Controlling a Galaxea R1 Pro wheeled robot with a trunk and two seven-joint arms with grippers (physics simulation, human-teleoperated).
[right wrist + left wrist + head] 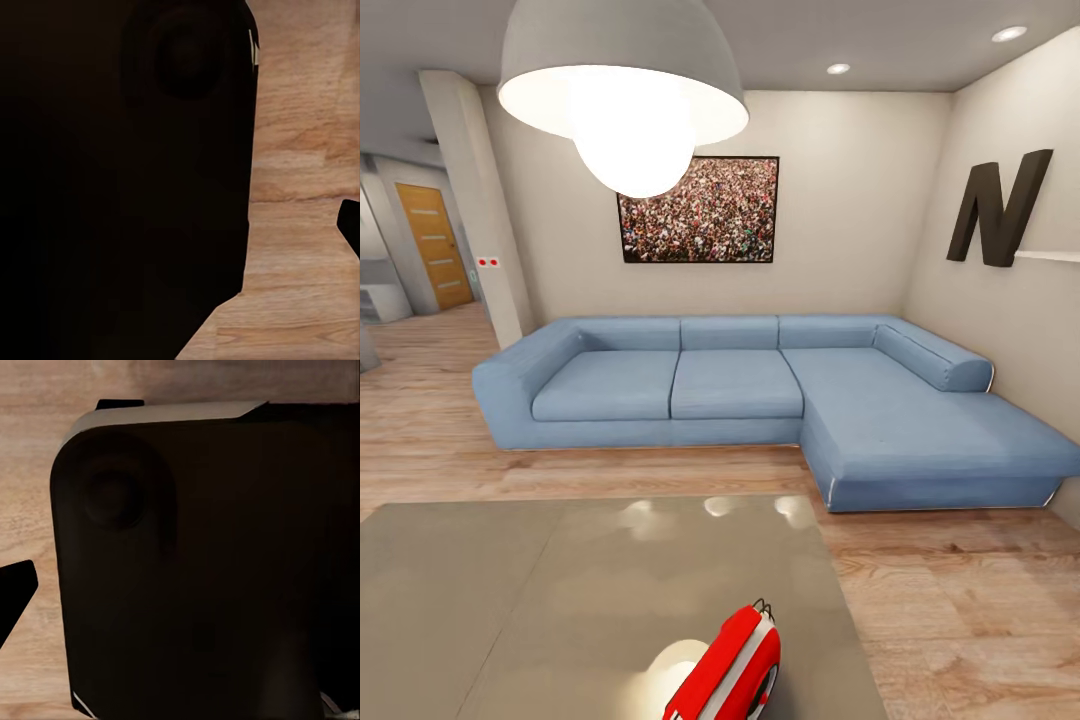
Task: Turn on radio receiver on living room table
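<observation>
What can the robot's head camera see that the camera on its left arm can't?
Head view: the red radio receiver standing on the glossy grey table, at the near edge of the picture, a blue L-shaped sofa beyond it, a crowd photo on the wall, a big white pendant lamp and a dark letter N.

Left wrist view: a big dark rounded body close to the lens, too dark to tell what it is, and a small black tip at the picture's edge.

Both: the light wood floor.
</observation>
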